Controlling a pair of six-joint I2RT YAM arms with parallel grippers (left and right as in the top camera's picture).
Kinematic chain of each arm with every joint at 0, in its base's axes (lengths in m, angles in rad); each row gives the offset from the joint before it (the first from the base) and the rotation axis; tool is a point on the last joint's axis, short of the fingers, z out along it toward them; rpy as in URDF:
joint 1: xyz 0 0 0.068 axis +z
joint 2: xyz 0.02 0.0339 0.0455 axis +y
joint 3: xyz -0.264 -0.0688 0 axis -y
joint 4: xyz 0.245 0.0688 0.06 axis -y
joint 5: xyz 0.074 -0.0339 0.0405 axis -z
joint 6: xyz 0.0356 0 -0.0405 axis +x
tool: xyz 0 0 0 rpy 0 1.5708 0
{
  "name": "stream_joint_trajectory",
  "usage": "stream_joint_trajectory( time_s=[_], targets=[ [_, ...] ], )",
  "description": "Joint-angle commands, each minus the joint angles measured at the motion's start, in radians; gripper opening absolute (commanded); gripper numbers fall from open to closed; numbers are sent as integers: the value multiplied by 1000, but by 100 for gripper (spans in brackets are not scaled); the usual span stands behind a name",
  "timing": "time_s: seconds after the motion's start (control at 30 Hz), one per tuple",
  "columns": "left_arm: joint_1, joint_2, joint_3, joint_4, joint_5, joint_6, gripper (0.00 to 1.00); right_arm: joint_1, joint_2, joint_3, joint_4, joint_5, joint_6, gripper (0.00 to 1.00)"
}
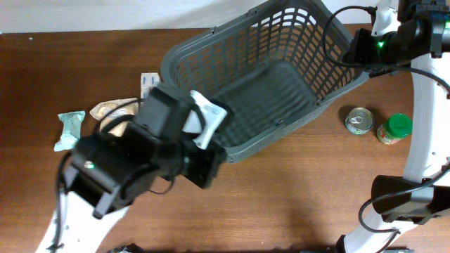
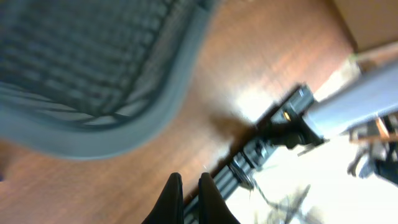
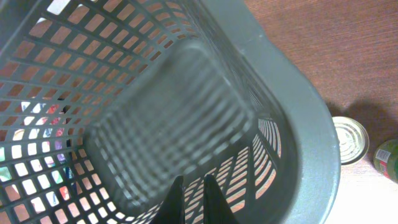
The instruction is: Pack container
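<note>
The large dark grey basket (image 1: 281, 77) lies at an angle across the middle and back of the table. A white part of my left gripper shows over the basket's near-left corner by the rim. My left gripper (image 1: 208, 167) hovers over bare wood just outside the basket's near corner; in the blurred left wrist view its jaws (image 2: 190, 186) are shut with nothing between them, and the basket rim (image 2: 155, 118) shows at upper left. My right gripper (image 1: 356, 48) is at the basket's far-right end. Its jaws (image 3: 190, 186) are shut, pointing down inside the lattice wall (image 3: 292, 124).
A tin can (image 1: 359, 119) and a green-lidded jar (image 1: 394, 128) stand right of the basket; both show in the right wrist view, the can (image 3: 348, 140) and the jar (image 3: 388, 158). A teal packet (image 1: 70, 130), a tan packet (image 1: 112, 110) and a white-blue packet (image 1: 148, 81) lie at left.
</note>
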Motion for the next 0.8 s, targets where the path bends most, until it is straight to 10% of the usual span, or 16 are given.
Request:
stream_joint_trajectory(
  time_s=[0.0, 0.77],
  targets=[
    [-72, 54, -34, -15, -43, -17, 2, 6, 7, 19, 1, 15, 11, 4],
    [-137, 237, -155, 101, -261, 2, 2, 6, 41, -57, -7, 60, 0, 4]
  ],
)
